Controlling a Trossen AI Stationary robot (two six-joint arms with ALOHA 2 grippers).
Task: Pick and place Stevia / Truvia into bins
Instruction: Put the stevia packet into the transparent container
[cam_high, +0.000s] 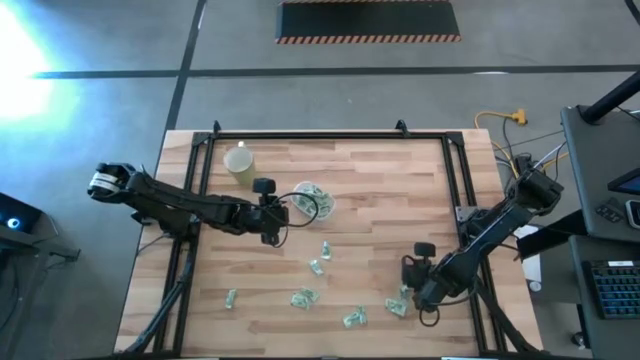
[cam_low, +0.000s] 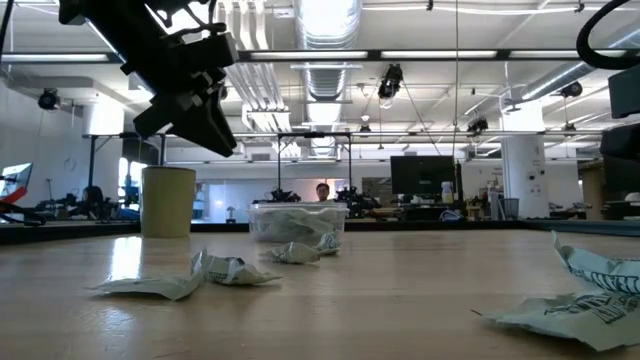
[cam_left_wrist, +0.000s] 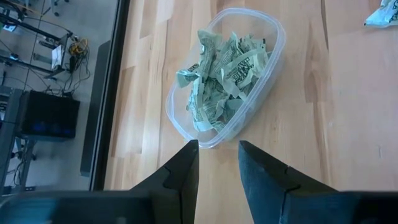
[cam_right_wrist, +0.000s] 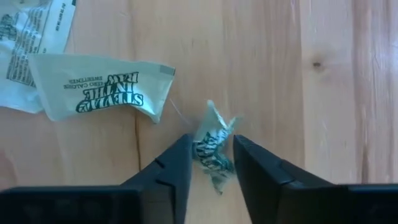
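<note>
While the right end effector (cam_right_wrist: 211, 165) pinches a crumpled Stevia sachet (cam_right_wrist: 213, 149) between its fingers on the tabletop (cam_right_wrist: 336, 93), a flat sachet (cam_right_wrist: 102, 93) lies just beside. The bin (cam_high: 314, 198) sits well away, nearer the left end effector (cam_left_wrist: 217, 171), parted and empty.

Pale green-and-white sachets (cam_right_wrist: 102, 93), clear tub (cam_left_wrist: 273, 59), pale yellow cup (cam_high: 239, 162), light wood table (cam_high: 380, 200).

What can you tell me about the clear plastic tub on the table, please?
The clear plastic tub is small, see-through and round-rimmed, standing upright on the wooden table beside a pale yellow cup. It holds a heap of crumpled green-and-white sachets. The left gripper hovers beside it, well higher than its rim, fingers apart, holding nothing.
</note>
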